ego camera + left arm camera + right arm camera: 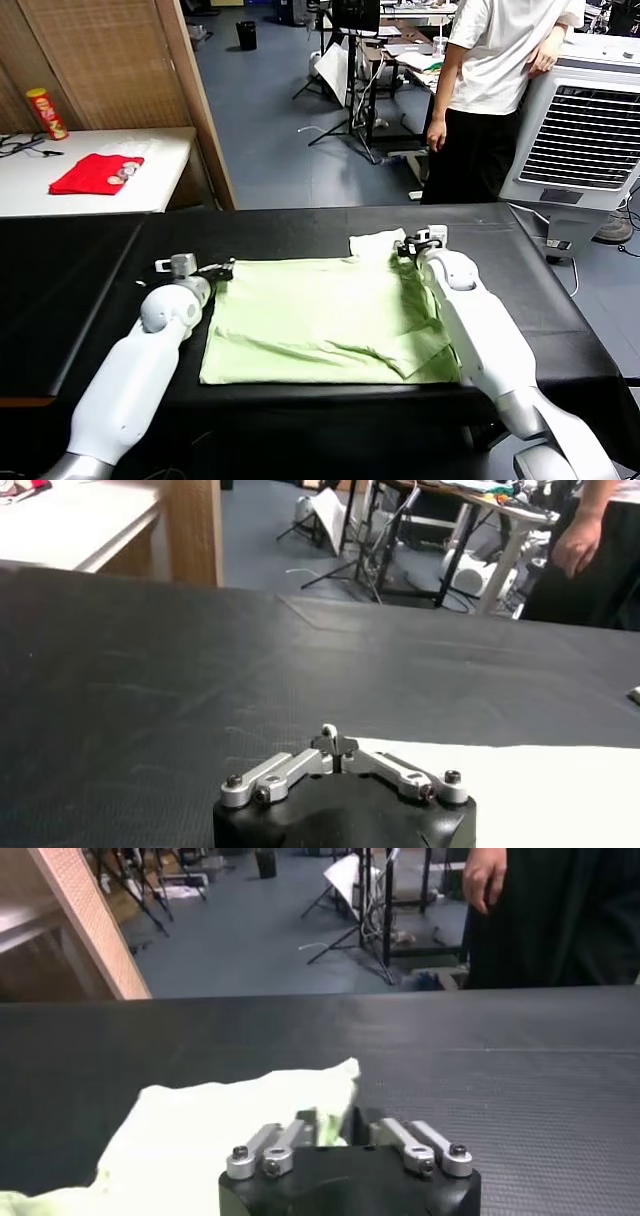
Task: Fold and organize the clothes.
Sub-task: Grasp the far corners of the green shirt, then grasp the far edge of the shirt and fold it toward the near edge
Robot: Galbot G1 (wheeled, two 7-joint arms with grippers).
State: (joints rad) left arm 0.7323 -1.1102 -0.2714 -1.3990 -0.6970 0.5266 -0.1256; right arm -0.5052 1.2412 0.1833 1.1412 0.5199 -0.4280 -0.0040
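The clothes are one pale green shirt (320,320) lying flat on the black table (80,270), with its near right part folded over and a pale sleeve sticking out at the far edge. My left gripper (222,269) sits at the shirt's far left corner. In the left wrist view it (335,742) is shut right at the edge of the cloth (520,790). My right gripper (408,246) is at the far right corner. In the right wrist view, green fabric (200,1128) is between the fingers of the closing right gripper (335,1128).
A person in a white T-shirt (500,80) stands beyond the table beside a white air cooler (585,120). At the far left, a white side table (150,190) holds a red folded garment (95,173) and a can (45,112). A wooden screen (120,60) stands behind it.
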